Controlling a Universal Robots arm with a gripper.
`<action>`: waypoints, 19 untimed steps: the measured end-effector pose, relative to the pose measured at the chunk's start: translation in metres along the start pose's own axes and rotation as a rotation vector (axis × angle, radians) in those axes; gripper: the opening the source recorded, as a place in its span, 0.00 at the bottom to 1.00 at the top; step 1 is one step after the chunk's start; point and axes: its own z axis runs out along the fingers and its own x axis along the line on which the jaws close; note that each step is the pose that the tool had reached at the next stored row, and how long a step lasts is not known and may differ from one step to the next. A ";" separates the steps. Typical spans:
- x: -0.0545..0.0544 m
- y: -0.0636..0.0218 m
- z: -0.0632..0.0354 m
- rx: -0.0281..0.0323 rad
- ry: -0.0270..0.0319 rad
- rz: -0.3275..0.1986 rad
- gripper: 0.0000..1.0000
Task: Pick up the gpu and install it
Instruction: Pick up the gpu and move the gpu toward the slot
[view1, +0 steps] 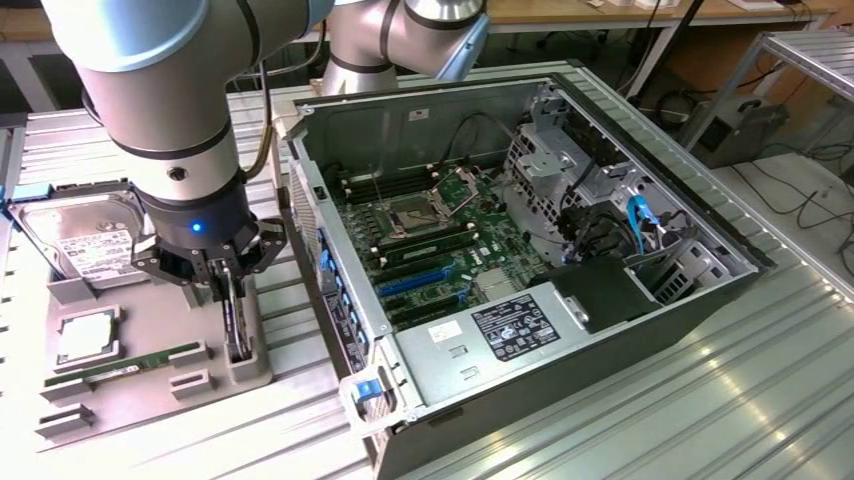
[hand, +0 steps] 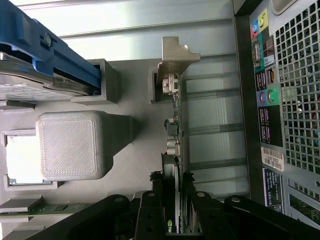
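The claw (view1: 230, 298) is clamped on the gpu (view1: 240, 338), which stands on edge in a tray (view1: 171, 318) slot, leaving both faces free for gripping

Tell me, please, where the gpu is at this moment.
The gpu stands on edge in the gray holder tray, on the exterior view's left of the open computer case, with the gripper closed on it.

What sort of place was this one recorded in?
Probably a robotics lab or workshop set up for PC assembly: an open computer case lies on a metal table, a grey fixture tray holds loose parts, and the gripper grips the gpu there.
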 end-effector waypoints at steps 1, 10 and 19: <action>0.000 0.0000 0.0000 0.0000 0.0000 0.000 0.26; 0.000 0.0006 -0.0145 -0.0011 0.0043 -0.095 0.26; -0.002 -0.0010 -0.0675 -0.0175 0.0051 -0.095 0.26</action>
